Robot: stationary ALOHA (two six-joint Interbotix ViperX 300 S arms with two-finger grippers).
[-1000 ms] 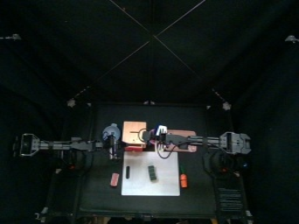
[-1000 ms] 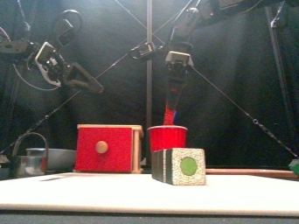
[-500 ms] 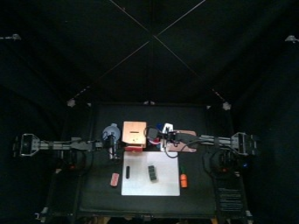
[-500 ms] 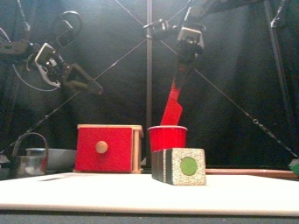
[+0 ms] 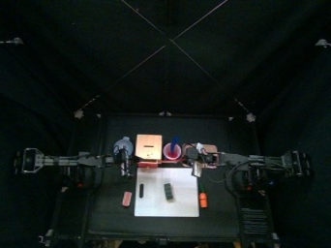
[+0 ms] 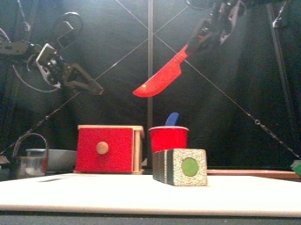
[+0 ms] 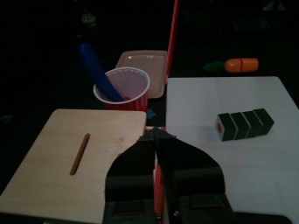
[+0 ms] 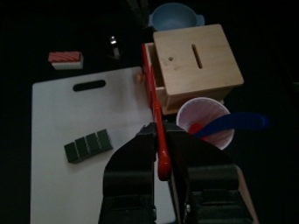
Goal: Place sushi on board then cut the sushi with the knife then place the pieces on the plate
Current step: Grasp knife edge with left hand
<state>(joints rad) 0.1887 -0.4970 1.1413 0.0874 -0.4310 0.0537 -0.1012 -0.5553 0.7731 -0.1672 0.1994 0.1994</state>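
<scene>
Right gripper (image 8: 163,142) clamped on red knife (image 6: 161,77), held upper centre, clear of red cup (image 6: 168,139). Sushi roll (image 6: 180,166) on white board (image 6: 141,195), lower centre, awaiting cut. Left gripper (image 7: 156,140) closed, empty, left side.

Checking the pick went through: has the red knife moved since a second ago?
Yes. The red knife has risen clear of the red cup and hangs tilted above it in the right hand.
</scene>
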